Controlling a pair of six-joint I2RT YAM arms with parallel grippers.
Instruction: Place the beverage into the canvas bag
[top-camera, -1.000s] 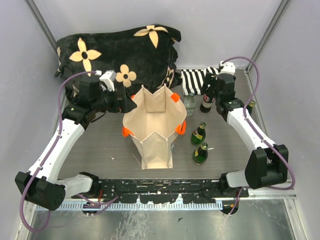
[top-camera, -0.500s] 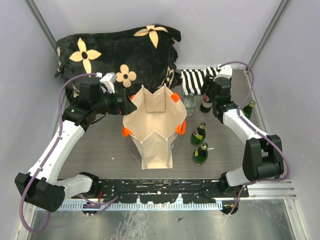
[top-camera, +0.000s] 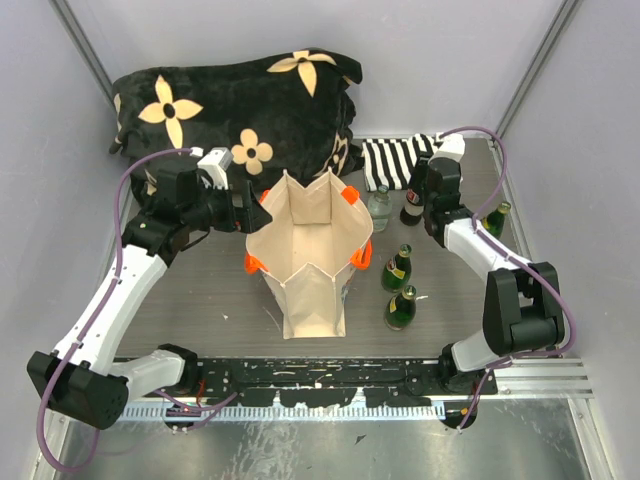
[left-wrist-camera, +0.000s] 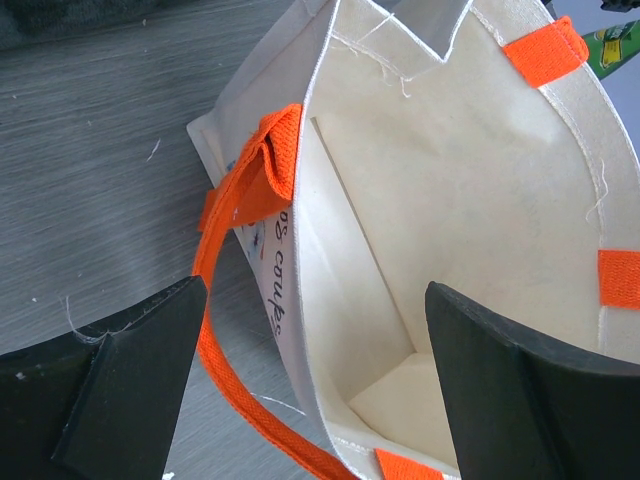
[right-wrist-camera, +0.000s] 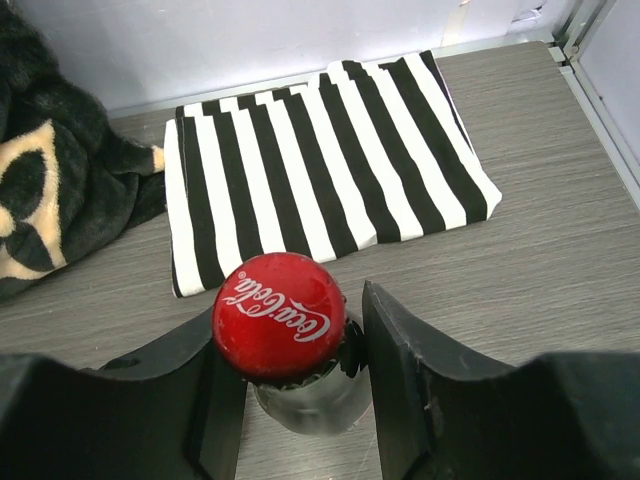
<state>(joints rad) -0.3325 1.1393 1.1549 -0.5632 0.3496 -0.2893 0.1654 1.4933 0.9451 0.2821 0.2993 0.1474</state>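
The beverage, a dark cola bottle (top-camera: 413, 203) with a red cap (right-wrist-camera: 279, 314), stands upright at the back right, in front of the striped cloth. My right gripper (top-camera: 417, 184) (right-wrist-camera: 290, 335) has its fingers pressed against both sides of the bottle's neck just under the cap. The canvas bag (top-camera: 300, 250) (left-wrist-camera: 450, 200), beige with orange handles, stands open in the middle of the table. My left gripper (top-camera: 250, 208) (left-wrist-camera: 315, 300) is open, straddling the bag's left wall, one finger outside by the orange handle (left-wrist-camera: 225, 260), the other over the bag's mouth.
A clear bottle (top-camera: 379, 207) stands just left of the cola bottle. Two green bottles (top-camera: 398, 267) (top-camera: 401, 308) stand right of the bag, and a third (top-camera: 498, 217) stands behind my right arm. A striped cloth (top-camera: 395, 160) (right-wrist-camera: 320, 150) and a black flowered cushion (top-camera: 240, 100) fill the back.
My right gripper has moved in on the cola bottle and its jaws have narrowed around the neck. The left arm has shifted slightly toward the bag's rim.
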